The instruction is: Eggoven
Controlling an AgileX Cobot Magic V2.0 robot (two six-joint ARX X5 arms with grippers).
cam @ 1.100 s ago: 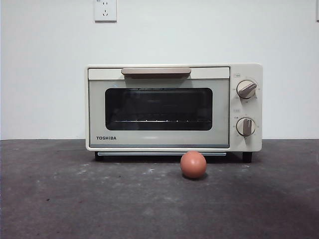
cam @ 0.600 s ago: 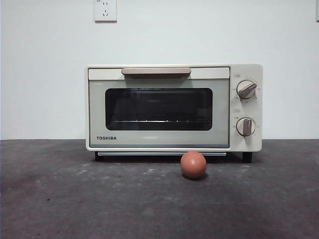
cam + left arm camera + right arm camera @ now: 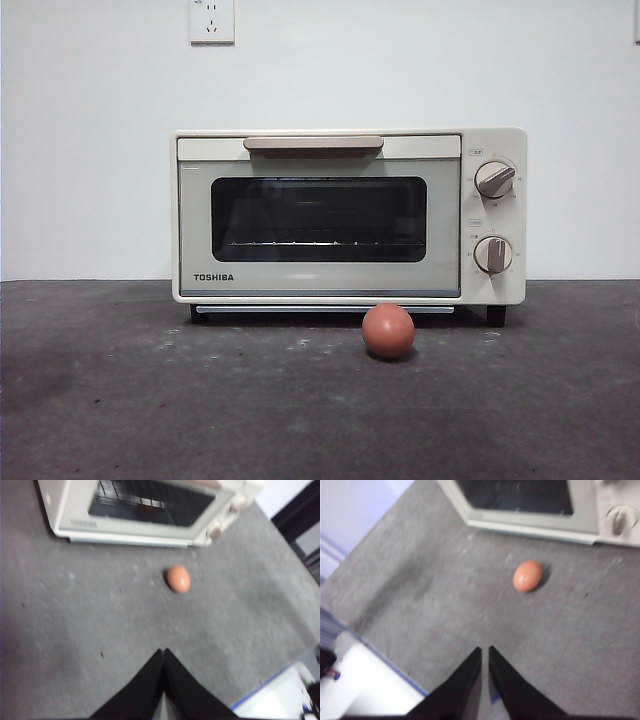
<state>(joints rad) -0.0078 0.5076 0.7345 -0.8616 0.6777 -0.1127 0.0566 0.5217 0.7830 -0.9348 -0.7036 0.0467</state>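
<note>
Starting state of the egg-and-oven task. A small reddish-brown egg (image 3: 388,331) is seen lying on the dark grey worktop (image 3: 120,400), just in front of the oven (image 3: 348,215) and slightly toward the side that carries the knobs. The egg and the oven are apart; a narrow strip of bare worktop is visible between them in both wrist views. The oven door is closed: the tan bar handle (image 3: 313,144) sits flush along the top edge, and the wire rack is made out only through the dark glass window (image 3: 318,219). Two knobs (image 3: 494,179) are stacked on the panel beside the door.

No arm is seen in the front view. The left tool (image 3: 163,655) is held above bare worktop, well apart from the egg (image 3: 178,578), with its jaws pressed together and nothing between them. The right tool (image 3: 485,652) is likewise held well short of the egg (image 3: 527,576), its jaws all but together with only a thin slit left, and empty.

Progress is judged to be nil. The door is not yet opened, the egg is not yet grasped, and nothing is placed inside. All steps appear to be left: the door is to be pulled down by its handle, the egg lifted and set on the rack, and the door presumably closed again.
</note>
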